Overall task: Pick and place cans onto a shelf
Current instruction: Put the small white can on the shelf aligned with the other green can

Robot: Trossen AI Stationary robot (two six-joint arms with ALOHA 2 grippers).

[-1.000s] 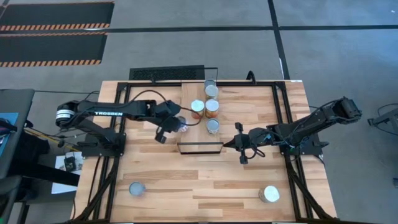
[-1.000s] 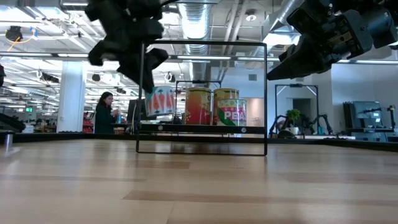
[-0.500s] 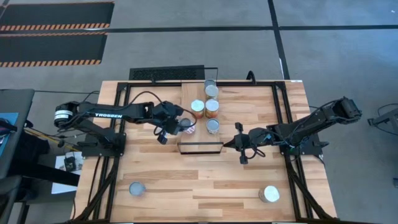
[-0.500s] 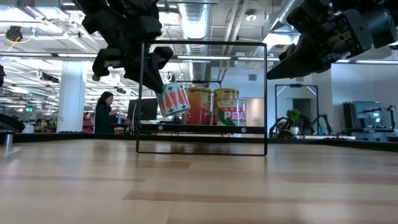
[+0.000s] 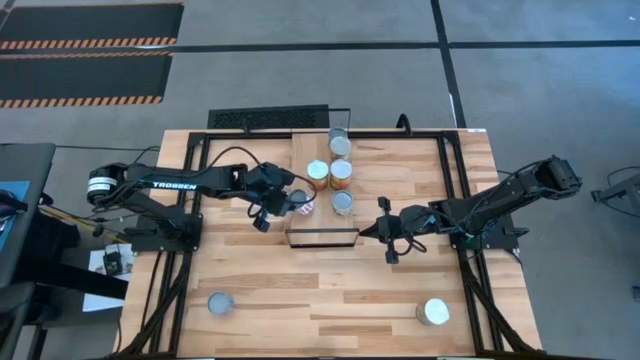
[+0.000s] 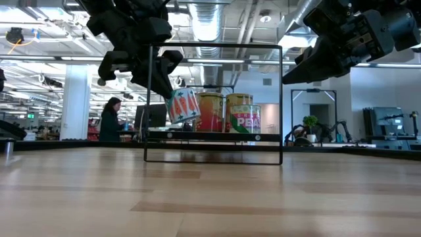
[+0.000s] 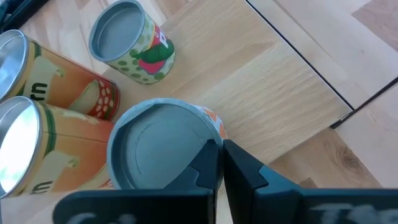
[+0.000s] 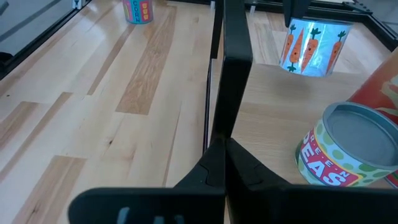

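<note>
My left gripper (image 5: 293, 200) is shut on a carrot-labelled can (image 6: 183, 105) over the left side of the shelf (image 5: 320, 226), a light-wood plank in a black frame. The can also shows in the right wrist view (image 8: 313, 46). On the plank stand two orange cans (image 5: 318, 172), a green peas can (image 5: 342, 203) and two more cans (image 5: 340, 140) at the far end. My right gripper (image 5: 374, 232) is shut and empty, just right of the shelf's near end, beside its upright black frame (image 8: 233, 62). My left gripper pinches the can's top rim (image 7: 213, 132) between its two fingers, one over the lid and one on the outer wall. The fingers come from above, slanting down from the table's left. The can hangs tilted below them, clear of the plank.
Two loose cans stand on the table near its front edge, one at the left (image 5: 220, 303) and one at the right (image 5: 433, 312). The shelf's upright frame (image 6: 281, 99) rises at the plank's near end. Open tabletop lies between the shelf and the front edge.
My left gripper has carried the can toward the table's right, over the plank and toward the orange cans, and has stayed at about the same height. The can has tipped from upright to tilted. In the last half second it has kept still.
</note>
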